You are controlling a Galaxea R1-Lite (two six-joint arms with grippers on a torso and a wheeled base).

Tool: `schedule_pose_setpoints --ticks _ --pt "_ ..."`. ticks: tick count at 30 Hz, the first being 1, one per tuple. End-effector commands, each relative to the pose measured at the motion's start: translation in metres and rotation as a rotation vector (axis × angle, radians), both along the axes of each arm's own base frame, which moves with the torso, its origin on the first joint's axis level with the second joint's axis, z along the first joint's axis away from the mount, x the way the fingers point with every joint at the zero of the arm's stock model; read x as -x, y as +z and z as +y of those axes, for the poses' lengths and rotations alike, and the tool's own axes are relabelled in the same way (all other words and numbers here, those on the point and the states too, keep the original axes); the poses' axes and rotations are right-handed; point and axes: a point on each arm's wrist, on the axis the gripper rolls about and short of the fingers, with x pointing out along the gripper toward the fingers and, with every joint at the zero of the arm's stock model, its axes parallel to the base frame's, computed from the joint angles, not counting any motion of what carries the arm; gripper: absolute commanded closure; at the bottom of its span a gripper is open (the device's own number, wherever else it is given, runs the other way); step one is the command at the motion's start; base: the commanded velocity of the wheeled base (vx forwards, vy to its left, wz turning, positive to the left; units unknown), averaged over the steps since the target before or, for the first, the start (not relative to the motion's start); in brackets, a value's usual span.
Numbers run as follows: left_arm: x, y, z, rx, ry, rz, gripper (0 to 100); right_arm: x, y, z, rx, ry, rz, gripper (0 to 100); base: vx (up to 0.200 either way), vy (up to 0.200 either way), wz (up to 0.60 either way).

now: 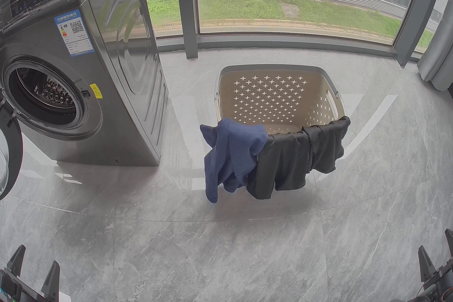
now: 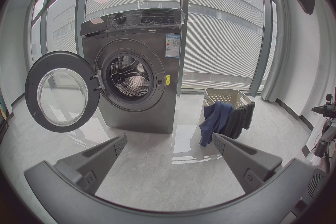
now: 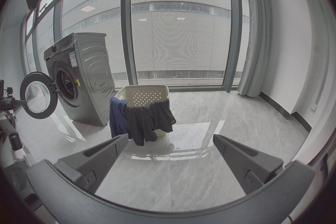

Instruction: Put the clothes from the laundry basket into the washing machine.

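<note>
- The left gripper and the right gripper are low and nearest to the camera. Both have their fingers spread wide and hold nothing, well apart from the clothes.
- The beige plastic laundry basket with star-shaped holes stands on the grey marble floor. A blue garment and a dark grey garment hang over its near rim. The dark one is perhaps two pieces; I cannot tell.
- The grey front-loading washing machine stands to the robot's left, with its round door swung open.
- Nothing is picked yet, I judge.
- Risks: the basket looks light, so a pull on the cloth may tip or drag it. A grasp on one fold may let the rest trail on the floor. The left arm may knock the open door.
</note>
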Motion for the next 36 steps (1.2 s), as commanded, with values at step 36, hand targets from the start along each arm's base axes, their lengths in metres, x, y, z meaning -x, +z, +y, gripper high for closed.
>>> schedule_pose_setpoints --ticks 36 --pt "0.0 -0.0049 0.0001 0.0 0.001 0.002 0 -0.0001 -0.0054 0.0 0.004 -0.007 0.003 0 0.056 -0.078 0.0"
